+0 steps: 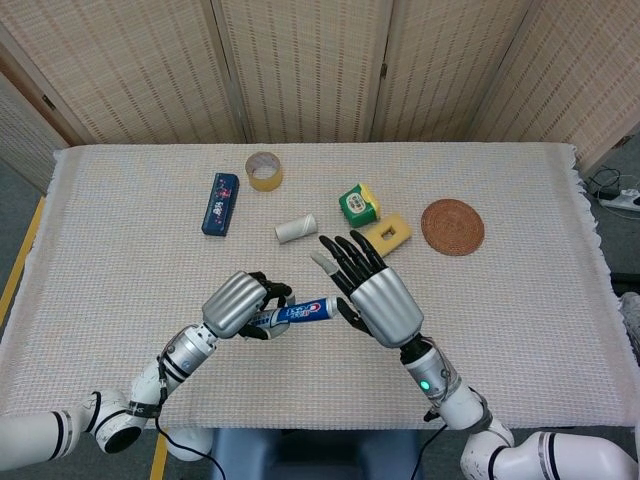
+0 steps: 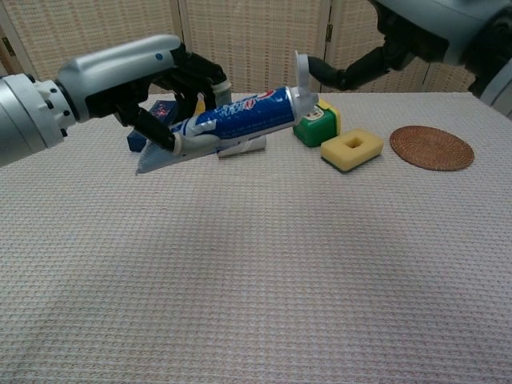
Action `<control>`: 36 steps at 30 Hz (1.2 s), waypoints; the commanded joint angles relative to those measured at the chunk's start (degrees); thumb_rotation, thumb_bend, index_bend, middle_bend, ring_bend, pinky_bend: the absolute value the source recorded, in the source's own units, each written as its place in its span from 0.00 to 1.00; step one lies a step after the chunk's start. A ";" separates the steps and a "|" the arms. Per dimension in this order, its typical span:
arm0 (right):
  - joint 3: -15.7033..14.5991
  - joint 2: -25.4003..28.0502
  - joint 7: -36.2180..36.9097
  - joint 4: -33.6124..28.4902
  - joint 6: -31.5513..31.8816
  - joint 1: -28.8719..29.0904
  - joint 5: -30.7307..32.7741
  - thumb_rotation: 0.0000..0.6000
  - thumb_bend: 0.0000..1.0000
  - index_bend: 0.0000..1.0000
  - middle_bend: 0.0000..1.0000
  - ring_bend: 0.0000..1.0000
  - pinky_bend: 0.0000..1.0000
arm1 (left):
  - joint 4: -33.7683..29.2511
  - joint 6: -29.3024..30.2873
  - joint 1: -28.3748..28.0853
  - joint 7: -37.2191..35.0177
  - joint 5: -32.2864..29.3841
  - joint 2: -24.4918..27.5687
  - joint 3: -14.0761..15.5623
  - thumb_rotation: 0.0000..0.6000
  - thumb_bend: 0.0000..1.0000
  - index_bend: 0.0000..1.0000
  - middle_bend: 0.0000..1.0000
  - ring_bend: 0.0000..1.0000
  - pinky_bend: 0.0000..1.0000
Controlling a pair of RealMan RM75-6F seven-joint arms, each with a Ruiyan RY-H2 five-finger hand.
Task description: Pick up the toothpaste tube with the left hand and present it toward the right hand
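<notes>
- Two hands meet above the near middle of the table [image 1: 120, 300]; the left hand [image 1: 236, 304] grips the toothpaste tube [image 1: 298, 312] in curled fingers, clear of the cloth
- The tube's cap end points toward the right hand [image 1: 375, 300], just beside its thumb; whether they touch, I cannot tell
- The right hand holds nothing; fingers spread apart
- Behind: green box [image 1: 357, 203]; yellow sponge [image 1: 388, 233]; paper roll [image 1: 296, 230]

— What's my left hand [image 1: 236, 303] like?
— Smooth silver metal shell, matt black fingers, gripping a glossy plastic toothpaste tube [image 1: 298, 312].
— And at twelve o'clock?
— Rough woven tablecloth [image 1: 130, 230], spongy yellow block [image 1: 388, 235], plaited straw coaster [image 1: 452, 227].
</notes>
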 commanded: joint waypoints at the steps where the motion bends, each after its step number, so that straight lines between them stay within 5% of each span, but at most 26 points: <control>1: -0.12 0.18 -0.07 -0.07 0.02 -0.05 0.10 1.00 0.48 0.00 0.04 0.07 0.00 | 0.30 0.19 0.18 -0.09 -0.20 -0.12 0.01 1.00 0.69 0.75 0.76 0.71 0.55; 11: -3.08 6.41 5.22 -0.36 7.48 -6.03 -3.09 1.00 0.48 0.00 0.04 0.08 0.00 | 9.35 1.07 1.59 2.23 1.37 -3.47 3.06 1.00 0.69 0.73 0.76 0.69 0.53; 16: -3.67 10.02 7.69 -0.13 11.83 -9.38 -4.26 1.00 0.48 0.00 0.04 0.08 0.00 | 20.02 0.03 1.63 8.45 3.22 -9.66 5.82 1.00 0.69 0.72 0.76 0.66 0.49; 22: -3.74 11.05 12.80 2.21 13.16 -11.35 -2.61 1.00 0.48 0.00 0.05 0.08 0.00 | 28.81 -2.02 0.95 9.72 1.56 -17.13 5.27 1.00 0.68 0.70 0.74 0.63 0.47; 25: -3.95 11.17 13.94 3.54 12.94 -11.76 -2.23 1.00 0.48 0.00 0.05 0.08 0.00 | 30.79 -4.02 0.47 12.12 0.00 -18.99 4.71 1.00 0.61 0.60 0.67 0.55 0.43; 30: -3.57 12.10 15.42 4.87 13.39 -12.74 -1.14 1.00 0.48 0.00 0.05 0.08 0.00 | 28.70 -5.24 0.78 18.41 -2.62 -18.68 3.69 1.00 0.48 0.23 0.36 0.24 0.27; 36: -4.77 14.93 19.25 7.62 12.09 -14.21 0.01 1.00 0.48 0.00 0.05 0.08 0.00 | 20.22 -2.01 4.34 21.44 -4.96 -12.33 3.50 1.00 0.47 0.17 0.29 0.19 0.24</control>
